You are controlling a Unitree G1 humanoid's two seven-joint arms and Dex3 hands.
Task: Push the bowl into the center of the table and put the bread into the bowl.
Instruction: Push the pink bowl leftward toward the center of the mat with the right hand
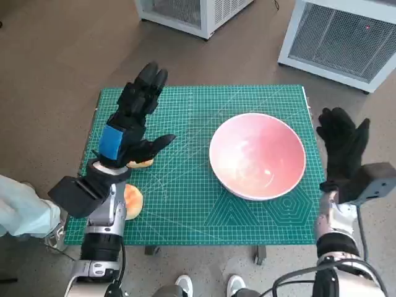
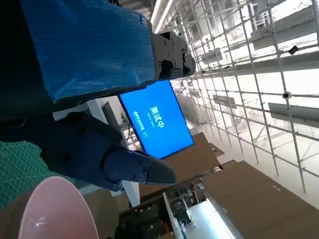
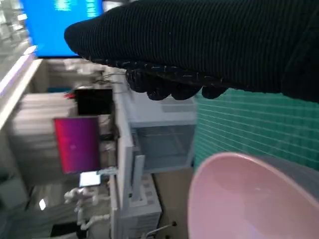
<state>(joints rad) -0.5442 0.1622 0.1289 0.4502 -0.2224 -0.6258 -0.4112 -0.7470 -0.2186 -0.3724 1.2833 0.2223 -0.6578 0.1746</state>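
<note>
A large pink bowl [image 1: 257, 156] stands on the right half of the green cutting mat [image 1: 185, 204]; its rim shows in the left wrist view [image 2: 55, 209] and the right wrist view [image 3: 249, 199]. Two pieces of bread lie at the mat's left: one [image 1: 141, 164] half hidden under my left hand, another [image 1: 133, 202] beside my left forearm. My left hand [image 1: 133, 120] hovers above the mat's left side, fingers spread, holding nothing. My right hand [image 1: 344, 143] is raised just off the mat's right edge, beside the bowl, fingers extended and apart from it.
Two white cabinets with grilles [image 1: 337, 34] [image 1: 185, 12] stand on the floor beyond the table. A person's shoes [image 1: 207, 286] show at the table's near edge, and a pale sleeve [image 1: 21, 207] at the left. A blue screen [image 2: 157, 119] shows in the left wrist view.
</note>
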